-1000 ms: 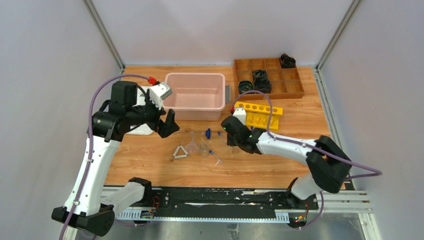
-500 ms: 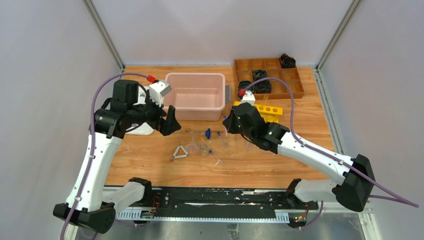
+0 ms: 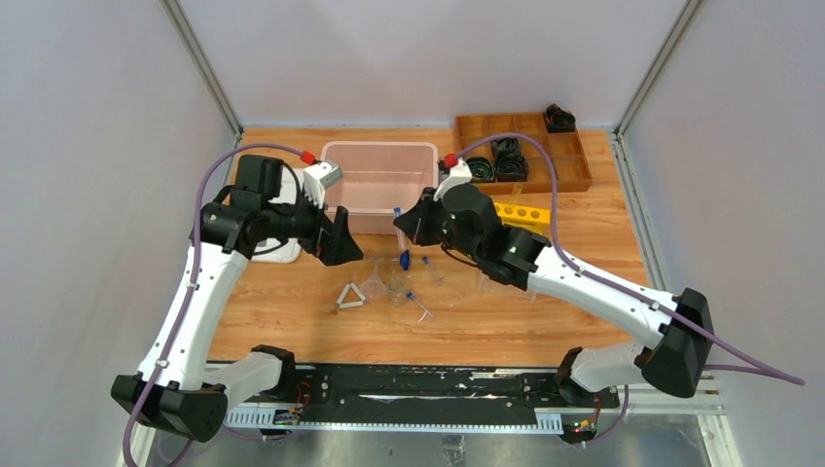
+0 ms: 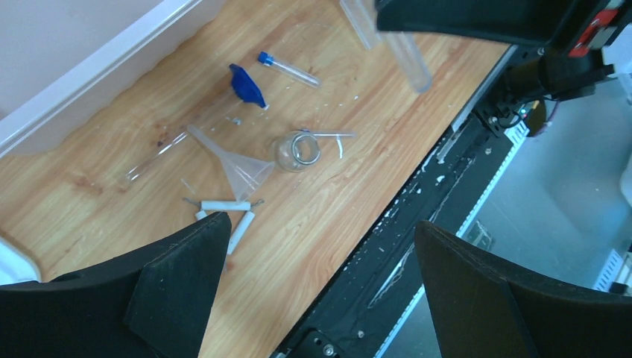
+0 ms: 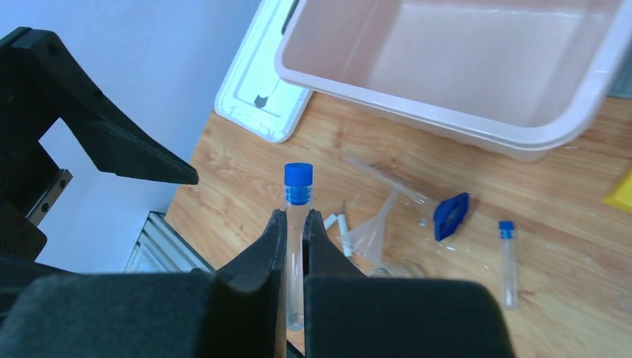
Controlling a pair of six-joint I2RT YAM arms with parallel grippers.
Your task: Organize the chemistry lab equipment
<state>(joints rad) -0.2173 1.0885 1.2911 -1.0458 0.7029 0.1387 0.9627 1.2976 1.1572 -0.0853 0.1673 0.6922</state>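
Right hand (image 3: pixel 401 221) swung left, tube (image 5: pixel 298 181) near bin (image 3: pixel 379 145)

Held aloft: blue-capped tube (image 5: pixel 297 216), clear, upright, cap up, pinched between shut fingers of right gripper (image 5: pixel 296 224), above table (image 3: pixel 292 311) near front wall of pink bin (image 5: pixel 484 60). Second capped tube (image 5: pixel 508 261) lies flat on wood, cap toward bin. Clear funnel (image 4: pixel 242 168) lies on side, stem toward bin. Small jar (image 4: pixel 297 149) stands upright, mouth open, just beside funnel's wide end. White triangle (image 4: pixel 223 205) lies flat on funnel's other side.
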